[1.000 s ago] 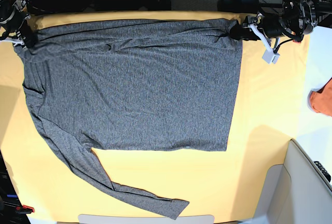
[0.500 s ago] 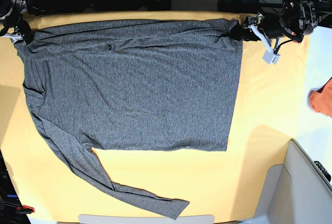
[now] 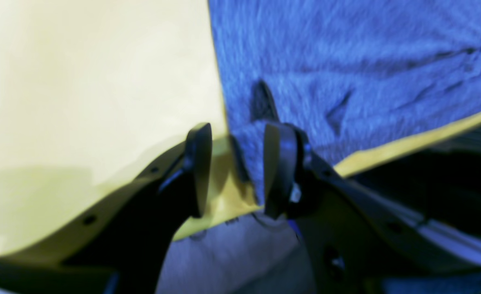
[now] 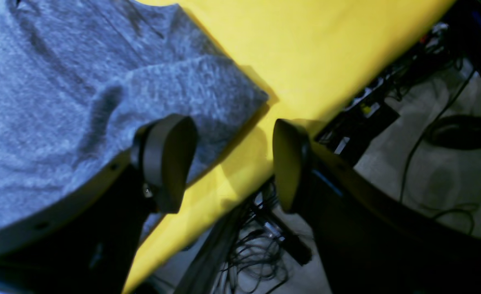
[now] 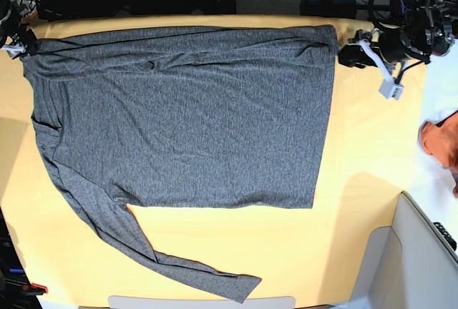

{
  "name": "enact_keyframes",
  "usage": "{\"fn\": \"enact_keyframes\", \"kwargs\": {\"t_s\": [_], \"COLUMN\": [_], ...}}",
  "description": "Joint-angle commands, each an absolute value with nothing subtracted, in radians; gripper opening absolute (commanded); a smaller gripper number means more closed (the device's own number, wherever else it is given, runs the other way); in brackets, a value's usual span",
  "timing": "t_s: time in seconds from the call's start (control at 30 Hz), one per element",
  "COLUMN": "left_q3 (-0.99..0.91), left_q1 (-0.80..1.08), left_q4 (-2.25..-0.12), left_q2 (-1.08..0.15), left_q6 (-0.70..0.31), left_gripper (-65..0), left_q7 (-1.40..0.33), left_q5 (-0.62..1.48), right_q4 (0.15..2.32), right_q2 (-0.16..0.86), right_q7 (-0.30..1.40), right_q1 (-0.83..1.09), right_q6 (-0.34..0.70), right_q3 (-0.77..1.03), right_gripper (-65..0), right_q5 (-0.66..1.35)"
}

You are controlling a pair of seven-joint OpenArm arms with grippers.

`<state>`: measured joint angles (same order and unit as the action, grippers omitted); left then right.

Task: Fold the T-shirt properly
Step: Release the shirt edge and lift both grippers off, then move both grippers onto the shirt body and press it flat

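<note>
Shirt [image 5: 186, 116] spread flat on yellow cloth [image 5: 358, 151] | thin, limp, light; best pinched at hem corners | left gripper [image 3: 234, 169] spread, just off its corner | right gripper [image 4: 224, 163] spread, empty.

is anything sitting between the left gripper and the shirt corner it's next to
Nothing visible does. In the base view the left gripper sits just off the far corner of the T-shirt, with only bare yellow cloth between them. The left wrist view shows its jaws apart at the shirt's edge, nothing else there.
</note>
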<state>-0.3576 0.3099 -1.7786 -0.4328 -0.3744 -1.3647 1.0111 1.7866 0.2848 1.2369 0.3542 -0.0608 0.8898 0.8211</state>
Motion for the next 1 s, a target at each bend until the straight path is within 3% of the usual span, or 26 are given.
{"fn": "enact_keyframes", "kwargs": {"t_s": [0.0, 0.27, 0.43, 0.5, 0.67, 0.87, 0.97], "left_q3": [-0.374, -0.392, -0.386, -0.384, -0.383, -0.357, -0.246], "left_q1": [0.311, 0.309, 0.308, 0.306, 0.302, 0.206, 0.153], "left_q4": [-1.791, -1.794, -1.794, -1.794, -1.794, -1.794, -1.794], "left_q2": [-0.452, -0.478, -0.472, -0.47, -0.47, -0.455, -0.45], "left_q6": [-0.375, -0.375, -0.375, -0.375, -0.375, -0.375, -0.375], "left_gripper": [-43.6, -43.6, -43.6, -43.6, -45.7, -64.6, -64.4], "left_q7": [-1.369, -1.371, -1.368, -1.368, -1.362, -1.369, -1.369], "left_q5": [1.021, 1.024, 1.024, 1.024, 1.024, 1.023, 1.021], "right_q4": [1.828, 2.008, 2.006, 1.975, 1.859, 1.765, 1.719], "right_q2": [0.312, 0.312, 0.302, 0.3, 0.242, 0.182, 0.166], "right_q7": [1.222, 1.222, 1.222, 1.218, 1.218, 1.214, 1.162], "right_q1": [0.357, 0.354, 0.228, 0.174, 0.016, -0.119, -0.154], "right_q6": [-0.061, -0.061, -0.054, -0.054, -0.059, -0.059, -0.059], "right_q3": [0.92, 1.012, 0.937, 0.857, 0.696, 0.516, 0.463], "right_gripper": [-31.5, -31.6, -31.9, -36.9, -64.3, -65.0, -65.0], "right_q5": [0.828, 0.834, 0.842, 0.826, 0.667, 0.438, 0.326]}}
